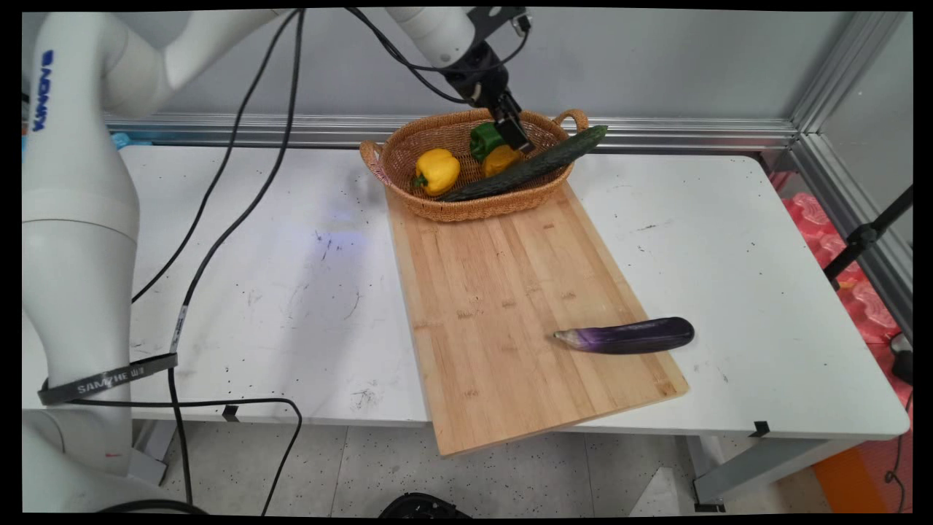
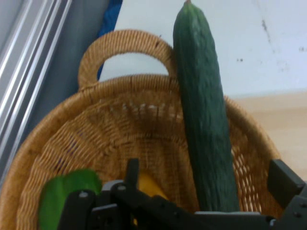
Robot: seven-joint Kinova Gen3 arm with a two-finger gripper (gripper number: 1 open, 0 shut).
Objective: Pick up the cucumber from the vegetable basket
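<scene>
Gripper (image 1: 516, 138) dips into the wicker basket (image 1: 408, 191), jaws spread apart around nothing.
The cucumber (image 1: 536, 164) lies slantwise in the basket, tip poking over its right-hand rim; yellow pepper (image 1: 437, 171), green pepper (image 1: 482, 138) and an orange one (image 1: 499, 159) sit inside too.

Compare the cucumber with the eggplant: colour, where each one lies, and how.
The cucumber is dark green; the eggplant is deep purple, paler at its stem end. The cucumber lies slanted in the wicker basket, one end sticking out over the rim, beside the hand; the eggplant lies flat across the right edge of the cutting board, partly over the table. The cucumber looks longer and slimmer. Both are long vegetables.
</scene>
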